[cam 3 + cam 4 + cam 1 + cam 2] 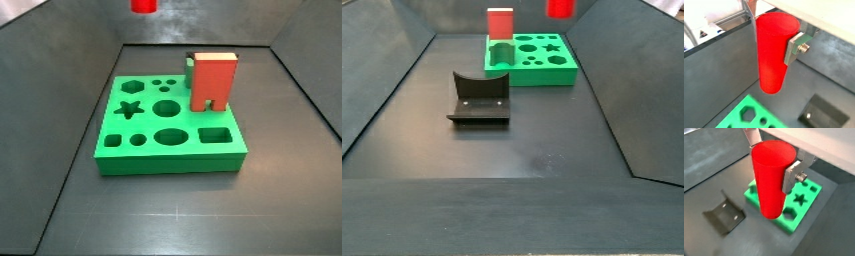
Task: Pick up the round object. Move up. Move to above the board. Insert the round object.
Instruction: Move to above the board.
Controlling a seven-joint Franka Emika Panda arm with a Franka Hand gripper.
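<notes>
Gripper (773,158) grips round object (772,178) above dark floor (174,210).

Red-orange block with cream top (214,82) stands upright, seated in the board (171,150) at its far right in a side view. Fixture (480,97) sits on the dark floor (543,140), near-left of that slab, apart from it. Grey bin walls (54,90) all round.

Lab test rig, dark walled enclosure (422,130) (bare floor), fixture (478,97), gripper (774,158) overhead
</notes>
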